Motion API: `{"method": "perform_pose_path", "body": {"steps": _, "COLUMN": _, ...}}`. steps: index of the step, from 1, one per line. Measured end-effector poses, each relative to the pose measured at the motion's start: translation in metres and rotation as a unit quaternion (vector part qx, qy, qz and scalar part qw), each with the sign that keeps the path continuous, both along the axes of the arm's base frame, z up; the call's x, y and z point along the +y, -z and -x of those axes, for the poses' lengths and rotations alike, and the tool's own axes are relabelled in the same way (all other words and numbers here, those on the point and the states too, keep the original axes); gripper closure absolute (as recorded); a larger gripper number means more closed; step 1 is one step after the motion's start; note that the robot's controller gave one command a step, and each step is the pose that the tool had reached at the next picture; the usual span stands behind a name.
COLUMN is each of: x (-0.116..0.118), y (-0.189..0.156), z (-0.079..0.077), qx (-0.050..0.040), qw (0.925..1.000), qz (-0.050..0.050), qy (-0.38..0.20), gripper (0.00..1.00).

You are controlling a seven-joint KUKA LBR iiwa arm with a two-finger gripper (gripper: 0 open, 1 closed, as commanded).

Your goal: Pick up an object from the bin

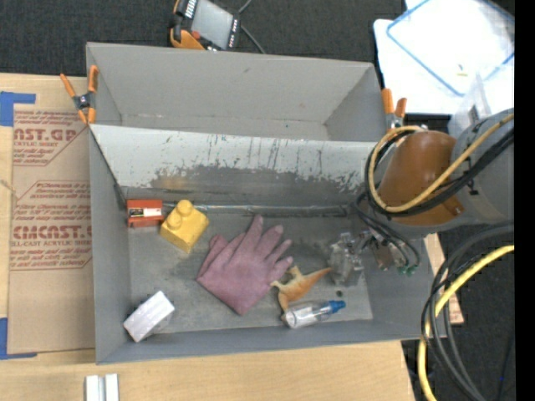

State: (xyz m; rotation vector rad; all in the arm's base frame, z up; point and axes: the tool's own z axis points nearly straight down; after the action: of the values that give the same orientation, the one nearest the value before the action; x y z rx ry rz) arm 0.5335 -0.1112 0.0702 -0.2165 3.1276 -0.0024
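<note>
My gripper hangs low over the right part of the bin floor. Just to its lower left lies a small orange toy animal, whose thin end points up toward the gripper. Below that, near the front wall, is a clear tube with a blue cap. A pink glove lies flat in the middle of the bin, left of the gripper, with its fingertips toward it.
A yellow toy block and a small red-orange box sit at the back left. A white packet lies in the front left corner. The arm with its orange cover and cables reaches over the right rim.
</note>
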Motion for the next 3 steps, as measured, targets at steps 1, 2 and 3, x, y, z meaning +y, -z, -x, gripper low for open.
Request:
{"method": "perform_pose_path", "body": {"steps": 1, "x": 0.000, "y": 0.000, "z": 0.000, "qx": 0.0000, "qw": 1.0000, "qz": 0.000, "qy": 0.000, "gripper": 1.00}}
{"method": "perform_pose_path", "body": {"steps": 2, "x": 0.080, "y": 0.000, "z": 0.007, "qx": -0.0005, "qw": 0.9991, "qz": -0.002, "qy": -0.042, "gripper": 1.00}}
{"method": "perform_pose_path", "body": {"steps": 3, "x": 0.081, "y": 0.000, "z": 0.028, "qx": -0.0005, "qw": 0.9997, "qz": 0.001, "qy": -0.025, "gripper": 1.00}}
